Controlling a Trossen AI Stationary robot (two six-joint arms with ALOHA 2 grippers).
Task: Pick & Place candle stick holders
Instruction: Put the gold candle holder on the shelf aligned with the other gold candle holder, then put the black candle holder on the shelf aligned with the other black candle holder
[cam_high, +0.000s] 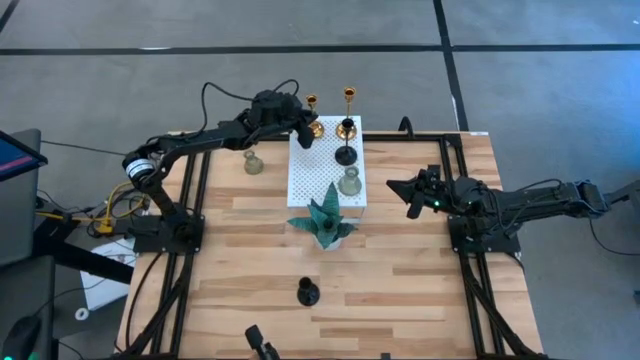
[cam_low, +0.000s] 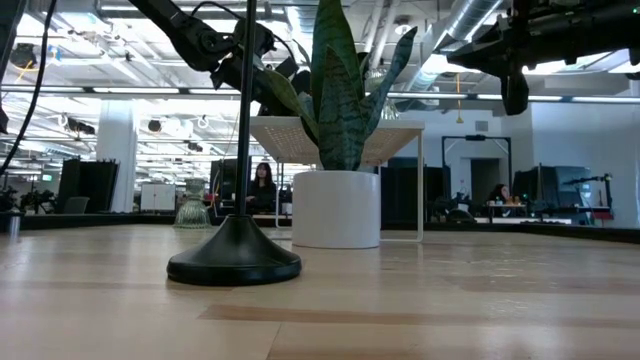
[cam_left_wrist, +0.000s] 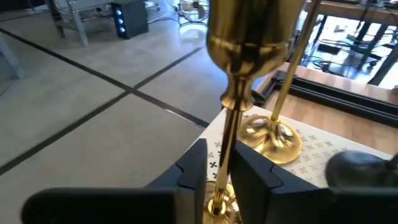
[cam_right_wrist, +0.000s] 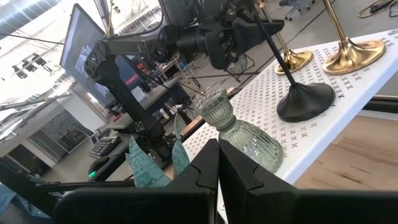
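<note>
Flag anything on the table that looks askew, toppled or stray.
Nothing is toppled. Two holders sit off the white board: a grey-green holder beside it and a black holder near the front edge. The left end effector is releasing a gold holder.

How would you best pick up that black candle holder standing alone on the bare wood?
Grip the black candle holder by its thin upright stem, low down, coming from above with fingers either side. The round base is wide and flat against the table.
</note>
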